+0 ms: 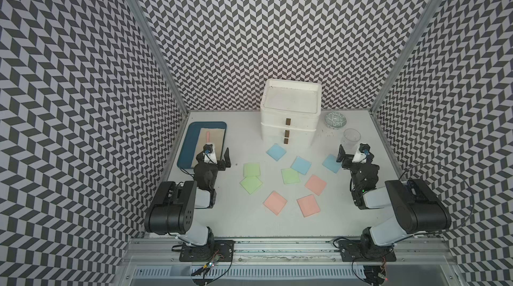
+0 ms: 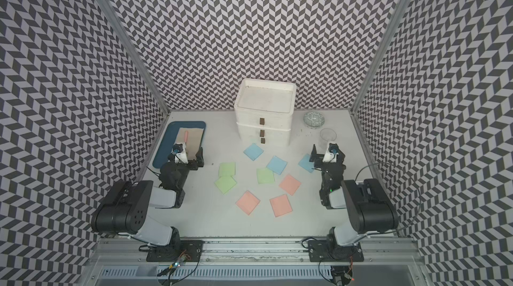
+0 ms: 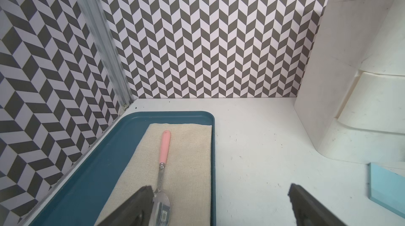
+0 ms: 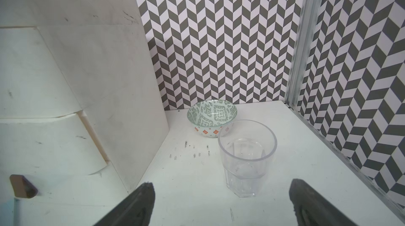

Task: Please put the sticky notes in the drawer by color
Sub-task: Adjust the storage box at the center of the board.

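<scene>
table (image 1: 249, 223) holds three blue, three green, three pink sticky notes (image 1: 290, 175); both grippers (image 3: 220, 188) (image 4: 221, 186) spread.

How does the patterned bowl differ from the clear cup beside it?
The bowl is opaque, with a green and orange pattern; the cup is see-through and plain. The bowl is low and flares wide; the cup is taller with steeper sides. The bowl sits closer to the back wall than the cup. Both stand upright and look empty.

Robot lab cell, chevron-papered walls (image 1: 249, 21)
</scene>
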